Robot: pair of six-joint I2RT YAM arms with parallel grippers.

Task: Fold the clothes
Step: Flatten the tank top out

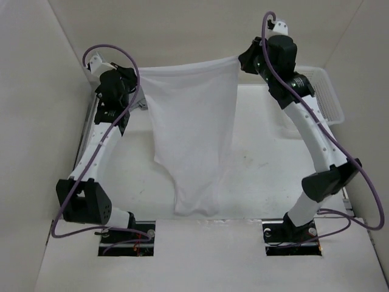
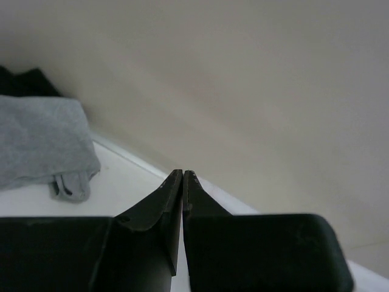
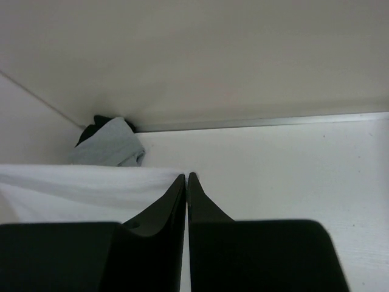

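- 1 white shirt point(image 1: 191, 140) hangs at frame centre, stretched between 2 raised pincers: left gripper point(image 1: 135, 92) and right gripper point(image 1: 242, 61), both clamped on its top corners.
- 1 white basket point(image 1: 326, 97) shows only from above, at right.
- Wrist views show 1 grey garment point(image 2: 39, 143) and 1 black garment point(image 2: 24, 82).

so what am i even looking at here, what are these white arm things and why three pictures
Two robot arms are bolted to a table. The wide picture comes from a camera above and behind them; the other two sit on the wrists, looking past the black fingers. The left gripper and right gripper are both shut, stretching a white shirt in the air between them. A white basket stands at the far right. The wrist views show a grey garment over a black garment in a corner.
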